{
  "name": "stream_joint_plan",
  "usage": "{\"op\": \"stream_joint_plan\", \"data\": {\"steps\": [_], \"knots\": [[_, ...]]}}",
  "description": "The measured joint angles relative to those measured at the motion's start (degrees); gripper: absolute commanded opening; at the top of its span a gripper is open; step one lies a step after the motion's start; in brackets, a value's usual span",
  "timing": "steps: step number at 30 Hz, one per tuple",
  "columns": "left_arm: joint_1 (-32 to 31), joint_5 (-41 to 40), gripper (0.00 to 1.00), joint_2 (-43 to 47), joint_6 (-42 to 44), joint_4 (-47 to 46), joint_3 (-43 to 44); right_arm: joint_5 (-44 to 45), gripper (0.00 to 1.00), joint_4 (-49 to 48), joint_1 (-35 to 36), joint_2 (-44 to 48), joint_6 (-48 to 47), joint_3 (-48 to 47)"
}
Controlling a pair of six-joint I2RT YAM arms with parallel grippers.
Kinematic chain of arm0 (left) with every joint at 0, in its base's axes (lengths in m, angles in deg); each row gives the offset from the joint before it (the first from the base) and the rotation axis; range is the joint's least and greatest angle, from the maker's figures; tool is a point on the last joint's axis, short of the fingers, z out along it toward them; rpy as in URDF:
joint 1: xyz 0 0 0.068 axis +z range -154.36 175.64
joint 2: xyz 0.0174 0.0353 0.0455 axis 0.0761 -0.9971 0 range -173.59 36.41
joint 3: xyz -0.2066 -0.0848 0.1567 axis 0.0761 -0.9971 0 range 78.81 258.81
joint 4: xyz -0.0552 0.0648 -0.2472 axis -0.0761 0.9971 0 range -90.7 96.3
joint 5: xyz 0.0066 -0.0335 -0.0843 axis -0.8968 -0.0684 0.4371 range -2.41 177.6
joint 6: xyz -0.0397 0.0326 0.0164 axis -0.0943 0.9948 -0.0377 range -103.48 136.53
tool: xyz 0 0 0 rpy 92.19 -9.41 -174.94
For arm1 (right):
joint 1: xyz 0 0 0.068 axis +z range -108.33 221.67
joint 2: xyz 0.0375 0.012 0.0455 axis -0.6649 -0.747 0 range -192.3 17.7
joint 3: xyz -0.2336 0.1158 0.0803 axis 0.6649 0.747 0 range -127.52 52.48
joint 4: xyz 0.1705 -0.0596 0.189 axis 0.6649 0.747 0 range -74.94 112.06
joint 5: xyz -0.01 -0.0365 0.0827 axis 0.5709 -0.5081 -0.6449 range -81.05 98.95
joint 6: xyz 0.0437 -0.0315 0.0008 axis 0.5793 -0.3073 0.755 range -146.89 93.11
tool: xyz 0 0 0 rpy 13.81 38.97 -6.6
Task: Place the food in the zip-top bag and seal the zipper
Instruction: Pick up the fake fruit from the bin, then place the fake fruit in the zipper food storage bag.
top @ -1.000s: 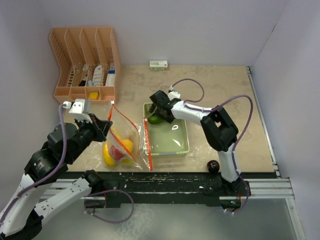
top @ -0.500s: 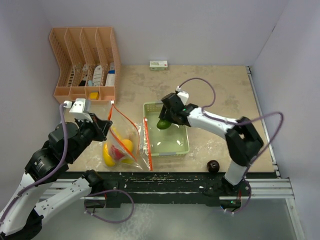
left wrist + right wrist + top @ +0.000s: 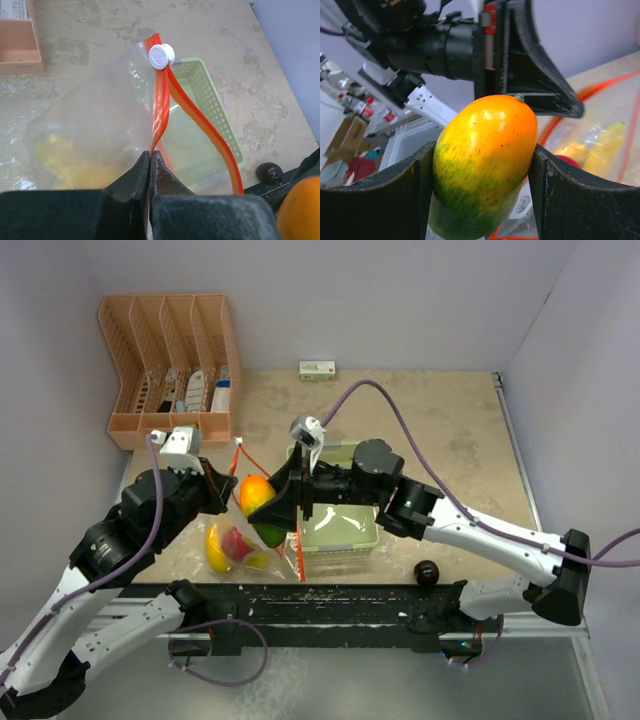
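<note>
Pale walls closed in a beige stone-look worktop, with an orange file rack at its far left corner. Nearer us on the left, the left hand was closed tight on 1 lip of the zipper, lifting it so that the zip-top bag stood with its mouth parted and facing right. A white slider sat at the strip's top end. Yellow bananas and a red apple already lay inside the bag.

Just right of that grip, the right hand was clamped across the short width of the green-red mango, carrying it above the worktop at the bag's mouth. The mango's long axis seemed to run roughly along the zipper line, orange end farther from us. We judged that the bag's opening lay left of the fruit and below it, so the right arm was the one to push it in.

Further right stood the pale green tray. A dark purple fruit lay near the front edge, nearer the right arm.
</note>
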Motion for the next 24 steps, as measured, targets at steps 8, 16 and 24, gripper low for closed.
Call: {"op": "stream_joint_plan", "data": {"steps": [8, 16, 24], "knots": [[0.0, 2.23, 0.0, -2.71, 0.02, -1.2, 0.0, -5.75, 0.4, -4.48, 0.57, -6.78, -1.6, -0.02], [0.04, 2.78, 0.0, -1.33, 0.22, -0.52, 0.04, 6.71, 0.39, 1.44, 0.35, -9.18, -2.64, -0.7], [0.04, 2.78, 0.0, 0.28, 0.22, 1.49, 0.83, 21.07, 0.56, 6.78, 0.33, -9.6, -2.64, -1.66]]}}
